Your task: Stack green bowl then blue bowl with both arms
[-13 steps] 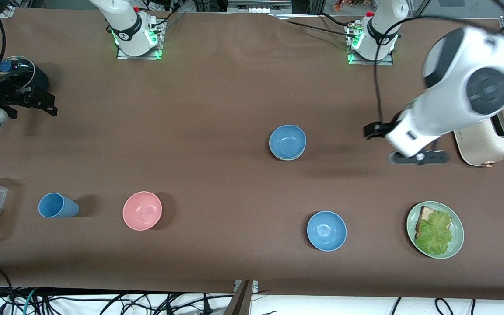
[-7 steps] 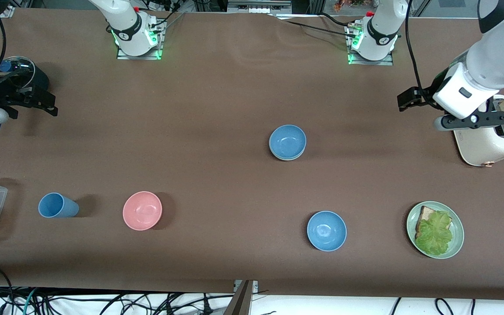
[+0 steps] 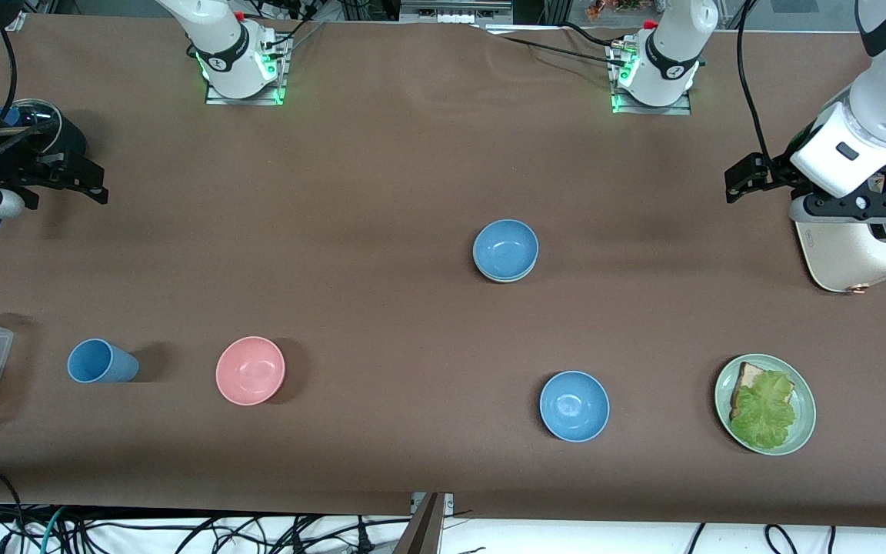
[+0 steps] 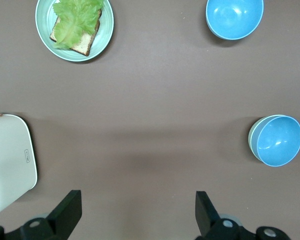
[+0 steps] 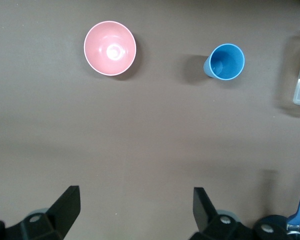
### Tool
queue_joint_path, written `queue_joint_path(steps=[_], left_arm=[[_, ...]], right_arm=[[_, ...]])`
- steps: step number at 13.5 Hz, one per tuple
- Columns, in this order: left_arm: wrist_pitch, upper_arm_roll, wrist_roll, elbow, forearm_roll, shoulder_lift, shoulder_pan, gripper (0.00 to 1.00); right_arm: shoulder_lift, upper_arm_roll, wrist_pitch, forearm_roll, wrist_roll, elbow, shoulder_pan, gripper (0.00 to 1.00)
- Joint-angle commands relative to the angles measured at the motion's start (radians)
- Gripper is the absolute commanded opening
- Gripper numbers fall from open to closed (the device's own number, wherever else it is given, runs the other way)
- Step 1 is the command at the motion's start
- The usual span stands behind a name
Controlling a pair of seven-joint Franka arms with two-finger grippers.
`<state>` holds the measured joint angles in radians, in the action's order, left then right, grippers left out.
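Both arms hang raised, left tool (image 4: 135, 215) and right tool (image 5: 135, 212) spread wide.

Stack: blue bowl (image 3: 505, 248) is nested in the green bowl (image 4: 252, 142), mid-table.
Second bowl (image 3: 574, 405): nearer the front camera than the stack.
Plate (image 3: 803, 432): toward the left arm's end, nearer the camera than the toaster (image 3: 851, 254).

The front view looks down from high across the worktop (image 3: 381, 154), facing both bases. Each wrist view looks straight down from well above. The left wrist view shares the stacked blue bowl (image 4: 276, 140) (image 3: 505, 248); the right wrist view shares the pink bowl (image 5: 110, 48) (image 3: 250, 370).
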<state>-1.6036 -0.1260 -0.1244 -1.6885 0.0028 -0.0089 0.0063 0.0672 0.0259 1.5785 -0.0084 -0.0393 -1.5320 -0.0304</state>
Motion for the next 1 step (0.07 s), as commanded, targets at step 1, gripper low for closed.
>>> queue_joint_path(steps=[1], left_arm=[[-0.019,0.006,0.019,-0.04,0.006,-0.032,-0.009,1.0]], right_arm=[[-0.036,0.029,-0.006,0.01,0.082,-0.04,0.001,1.0]])
